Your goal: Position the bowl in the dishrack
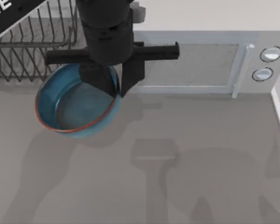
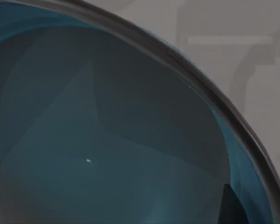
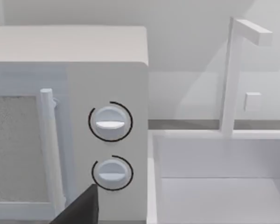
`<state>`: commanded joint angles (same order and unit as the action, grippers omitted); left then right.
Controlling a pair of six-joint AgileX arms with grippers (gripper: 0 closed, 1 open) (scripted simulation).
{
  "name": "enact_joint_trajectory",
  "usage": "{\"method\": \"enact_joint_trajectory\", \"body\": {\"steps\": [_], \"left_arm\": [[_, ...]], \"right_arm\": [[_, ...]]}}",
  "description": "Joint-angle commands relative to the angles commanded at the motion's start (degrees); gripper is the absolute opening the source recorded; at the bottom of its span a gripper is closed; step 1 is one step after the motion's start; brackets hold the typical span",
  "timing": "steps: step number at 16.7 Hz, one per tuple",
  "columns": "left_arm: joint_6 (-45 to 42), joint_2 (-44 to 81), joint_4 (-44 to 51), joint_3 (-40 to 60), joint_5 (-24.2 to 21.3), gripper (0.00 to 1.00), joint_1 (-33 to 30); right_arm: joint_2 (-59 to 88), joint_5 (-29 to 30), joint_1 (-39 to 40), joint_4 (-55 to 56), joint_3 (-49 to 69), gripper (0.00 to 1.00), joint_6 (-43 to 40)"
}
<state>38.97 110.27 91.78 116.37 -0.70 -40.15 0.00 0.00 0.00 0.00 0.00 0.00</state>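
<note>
blue glaze with a thin reddish rim marks the bowl (image 1: pixel 77 100), which sits in the upper left part of the top view, a little tilted, above the grey table (image 1: pixel 186 177). the left gripper (image 1: pixel 115 91) comes down from the upper edge of the frame and is clamped on the bowl's right rim: one finger is inside the bowl and the other finger (image 1: pixel 133 77) is outside, against the wall. the bowl throws a shadow on the table below and to the right of it.

just behind the bowl, in the upper left corner, stands the dishrack (image 1: pixel 32 39), made of thin dark wires. the bowl's upper edge is near the front bars of the rack, but the bowl is not inside it.

to the right of the rack, a white microwave (image 1: pixel 200 65) runs along the upper edge, with a handle and two round knobs (image 1: pixel 266 63).

the left wrist view looks into the greyish-blue inside of the bowl (image 2: pixel 107 140), with its rim curving across.

the right wrist view faces the microwave (image 3: pixel 107 93) and a white sink (image 3: pixel 224 182) beside it; a dark finger tip (image 3: pixel 81 210) of the right arm shows at the lower edge, and i cannot tell whether that gripper is apart or together.
</note>
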Motion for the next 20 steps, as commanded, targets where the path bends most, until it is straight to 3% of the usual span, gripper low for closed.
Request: {"method": "enact_joint_trajectory", "body": {"steps": [6,16,20], "left_arm": [[-10.33,-14.9,-19.85,-13.28,-3.02,0.0,13.17],[-33.59,-48.98,-67.86,-44.27,-9.25,0.0,42.31],[-38.97,-58.05,-77.63,-51.55,-10.92,0.0,49.52]], "right_arm": [[0.0,0.0,0.0,0.0,0.0,1.0,0.0],[0.0,0.0,0.0,0.0,0.0,1.0,0.0],[0.0,0.0,0.0,0.0,0.0,1.0,0.0]]}}
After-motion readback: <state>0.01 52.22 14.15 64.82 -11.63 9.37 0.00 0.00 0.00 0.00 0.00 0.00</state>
